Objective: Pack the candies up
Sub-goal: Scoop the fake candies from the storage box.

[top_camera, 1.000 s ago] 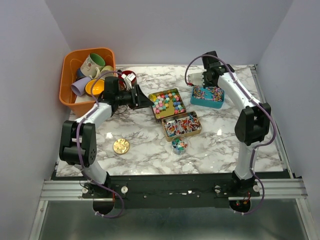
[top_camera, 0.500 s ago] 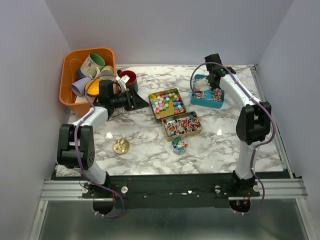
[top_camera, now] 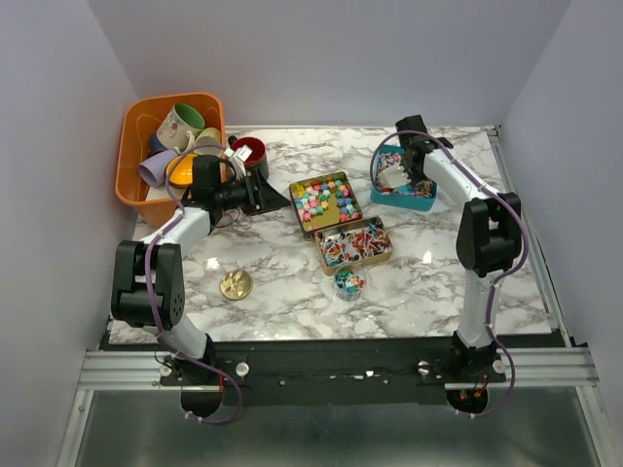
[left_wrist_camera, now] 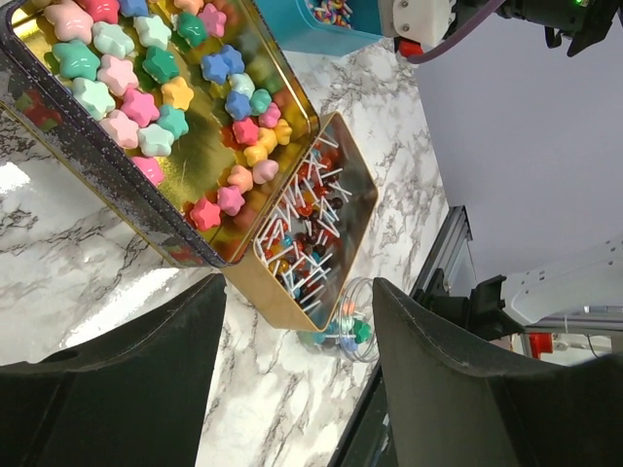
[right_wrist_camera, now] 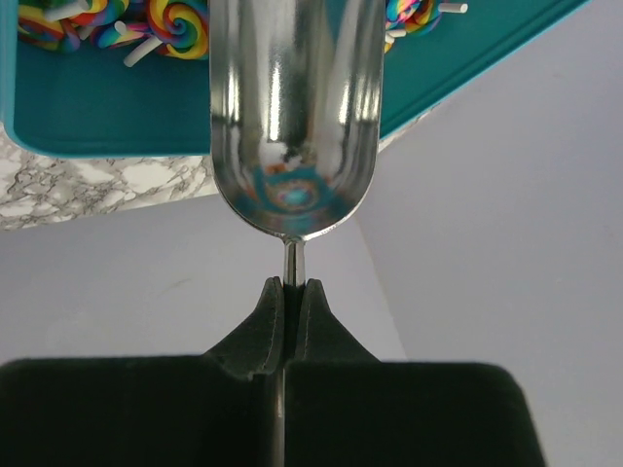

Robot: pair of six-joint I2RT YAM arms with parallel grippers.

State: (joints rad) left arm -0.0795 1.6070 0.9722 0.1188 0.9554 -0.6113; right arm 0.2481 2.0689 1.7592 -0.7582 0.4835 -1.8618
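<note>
The candies lie in open tins at mid-table: pastel star-shaped sweets in a gold-lined tin (top_camera: 326, 201) (left_wrist_camera: 156, 97), stick candies in a gold tin (top_camera: 353, 243) (left_wrist_camera: 311, 224), and swirl lollipops (right_wrist_camera: 180, 24) in a teal tin (top_camera: 407, 188) (right_wrist_camera: 97, 126). A small clear jar (top_camera: 348, 282) (left_wrist_camera: 350, 331) holds a few candies. My left gripper (top_camera: 265, 195) (left_wrist_camera: 297, 389) stands open and empty, left of the star tin. My right gripper (top_camera: 401, 165) (right_wrist_camera: 289, 292) is shut on the handle of a metal scoop (top_camera: 389, 178) (right_wrist_camera: 292, 117), whose empty bowl hangs over the teal tin's left part.
An orange basket (top_camera: 131, 185) full of ceramic mugs fills the back left corner, with a red mug (top_camera: 249, 150) beside it. A flat gold lid (top_camera: 236, 284) lies on the marble near the left arm's base. Walls close in three sides.
The right gripper has carried the scoop forward and down over the teal tin's left part. The left gripper drew back a little to the left, then stayed still.
</note>
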